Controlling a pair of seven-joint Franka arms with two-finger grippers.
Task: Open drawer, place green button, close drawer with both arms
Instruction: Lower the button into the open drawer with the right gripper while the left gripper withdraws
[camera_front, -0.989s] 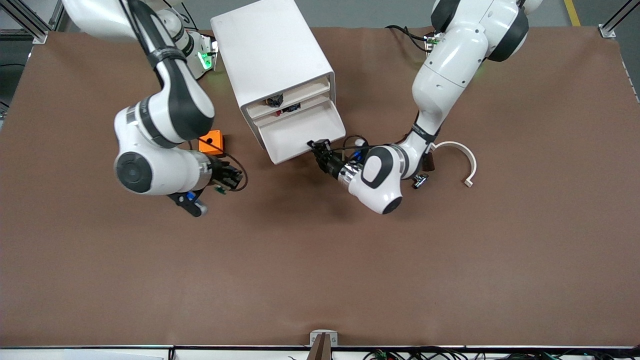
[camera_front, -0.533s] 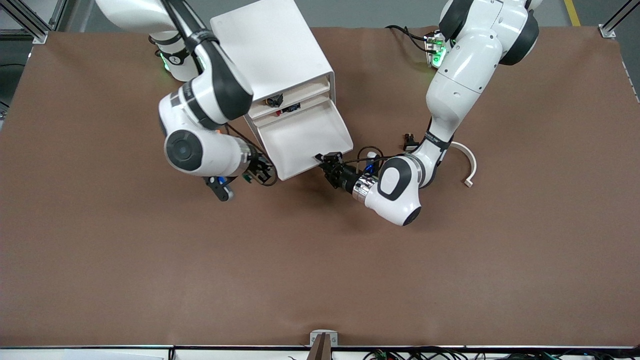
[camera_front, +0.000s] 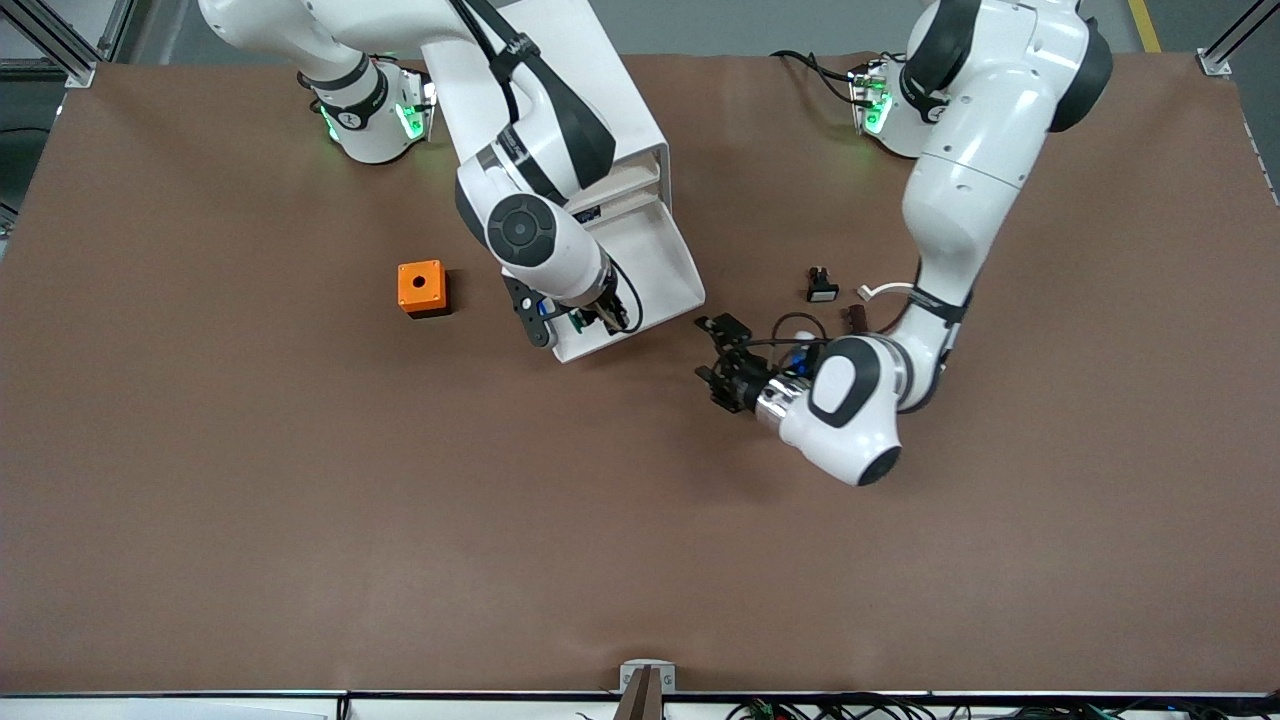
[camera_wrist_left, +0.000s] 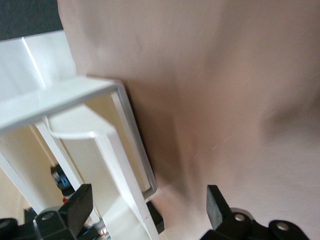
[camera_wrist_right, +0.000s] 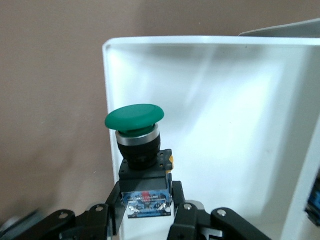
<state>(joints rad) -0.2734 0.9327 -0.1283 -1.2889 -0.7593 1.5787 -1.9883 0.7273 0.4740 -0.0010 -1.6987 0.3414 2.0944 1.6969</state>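
The white drawer (camera_front: 655, 265) stands pulled out of the cabinet (camera_front: 625, 95). My right gripper (camera_front: 600, 318) hangs over the drawer's front end. In the right wrist view the right gripper (camera_wrist_right: 146, 202) is shut on the black body of the green-capped button (camera_wrist_right: 135, 118), with the drawer's floor (camera_wrist_right: 230, 125) under it. My left gripper (camera_front: 712, 352) is open over the bare table, just off the drawer's front corner at the left arm's end. In the left wrist view its fingers (camera_wrist_left: 80, 205) spread wide, nothing is held, and the drawer's rim (camera_wrist_left: 131, 131) shows farther off.
An orange box (camera_front: 421, 288) sits on the table toward the right arm's end. A black switch with a white face (camera_front: 822, 287), a small brown part (camera_front: 855, 315) and a white curved piece (camera_front: 885, 291) lie by the left arm. Upper trays hold small parts (camera_front: 588, 213).
The left gripper pulled the drawer farther out, then opened and drew back off its front lip. The right arm swung from beside the orange box to over the drawer with the button.
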